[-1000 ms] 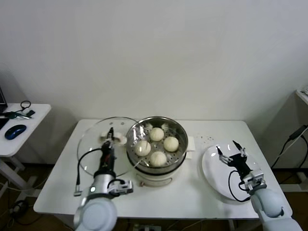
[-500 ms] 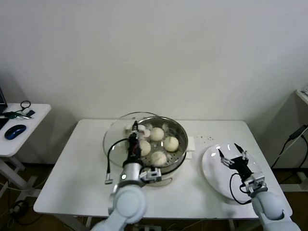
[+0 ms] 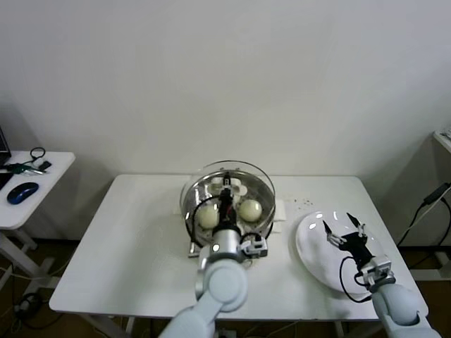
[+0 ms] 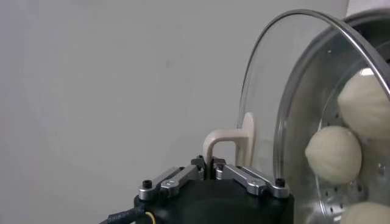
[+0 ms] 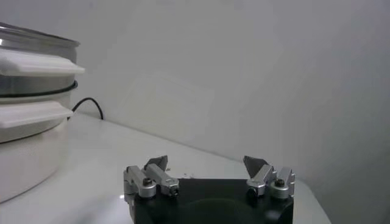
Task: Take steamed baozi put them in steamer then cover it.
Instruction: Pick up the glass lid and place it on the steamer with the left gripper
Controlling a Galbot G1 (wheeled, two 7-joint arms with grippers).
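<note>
The left gripper is closed tight on the little cream handle of the cover. In the head view, in the middle of the frame, the glass cover hangs right over the steamer. The steamed baozi sit inside, seen through the glass. In the left wrist view the cover's rim stands apart from the steamer's rim, so I think it is not down yet. The cover is round like the pot, so the next move is mostly straight down, rim onto rim.

The right gripper waits with its fingers wide open over the white plate, at the lower right of the frame. It holds nothing.
</note>
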